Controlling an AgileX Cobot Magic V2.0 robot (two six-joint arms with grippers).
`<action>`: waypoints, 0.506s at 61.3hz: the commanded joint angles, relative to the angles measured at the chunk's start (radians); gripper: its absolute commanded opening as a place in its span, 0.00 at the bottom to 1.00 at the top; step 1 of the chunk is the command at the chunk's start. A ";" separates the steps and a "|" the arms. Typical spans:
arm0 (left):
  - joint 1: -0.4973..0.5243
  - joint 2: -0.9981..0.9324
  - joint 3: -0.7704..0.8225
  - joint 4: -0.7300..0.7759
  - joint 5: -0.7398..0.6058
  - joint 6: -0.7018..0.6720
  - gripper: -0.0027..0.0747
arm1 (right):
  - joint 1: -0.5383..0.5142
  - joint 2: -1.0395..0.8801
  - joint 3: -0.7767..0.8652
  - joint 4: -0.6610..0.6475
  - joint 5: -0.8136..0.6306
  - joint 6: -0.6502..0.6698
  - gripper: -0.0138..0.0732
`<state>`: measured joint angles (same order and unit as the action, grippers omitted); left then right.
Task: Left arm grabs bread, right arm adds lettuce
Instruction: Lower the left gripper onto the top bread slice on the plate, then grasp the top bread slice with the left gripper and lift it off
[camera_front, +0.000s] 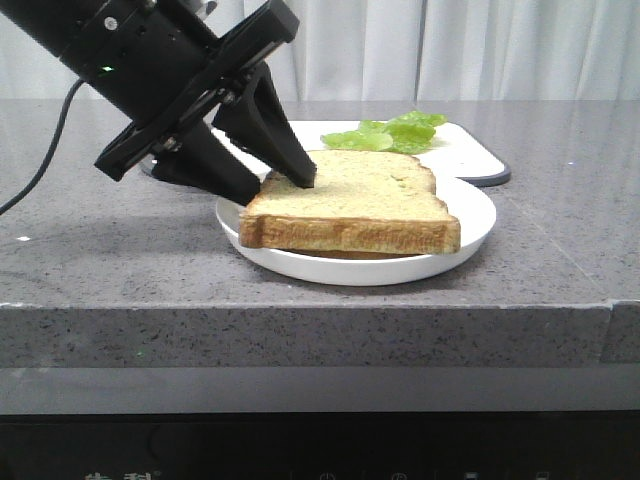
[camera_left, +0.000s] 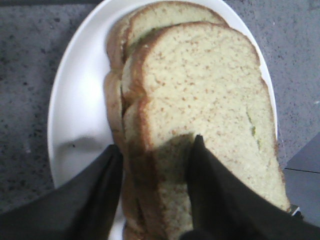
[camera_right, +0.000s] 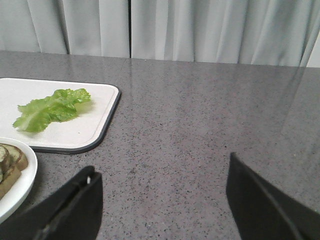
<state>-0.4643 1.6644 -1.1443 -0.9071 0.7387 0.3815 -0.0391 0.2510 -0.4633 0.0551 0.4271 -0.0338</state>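
Note:
The bread (camera_front: 360, 200) is a thick tan slice lying on a thinner slice (camera_left: 165, 17) on a white plate (camera_front: 478, 203). My left gripper (camera_front: 280, 188) is shut on the bread's near-left edge: one finger lies on its top and the other sits against the crust by the plate, as the left wrist view (camera_left: 156, 145) shows. The bread (camera_left: 210, 100) still rests on the lower slice. The lettuce (camera_front: 390, 132) lies on a white board behind the plate and also shows in the right wrist view (camera_right: 50, 110). My right gripper (camera_right: 162, 170) is open and empty over bare counter, to the right of the board.
The white cutting board (camera_right: 95, 125) with a dark rim lies at the back of the grey stone counter (camera_right: 200, 125). The plate's rim (camera_right: 20, 185) shows beside it. The counter's front edge (camera_front: 300, 305) is close below the plate. A curtain hangs behind.

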 joint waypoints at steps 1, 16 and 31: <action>-0.006 -0.039 -0.029 -0.026 -0.003 0.003 0.19 | -0.008 0.018 -0.029 -0.009 -0.078 0.000 0.78; -0.006 -0.041 -0.030 -0.024 -0.001 0.003 0.01 | -0.008 0.018 -0.029 -0.009 -0.078 0.000 0.78; -0.005 -0.120 -0.077 -0.033 0.045 0.003 0.01 | -0.008 0.018 -0.029 -0.009 -0.078 0.000 0.78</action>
<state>-0.4648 1.6298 -1.1773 -0.9028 0.7733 0.3815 -0.0391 0.2510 -0.4633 0.0551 0.4271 -0.0338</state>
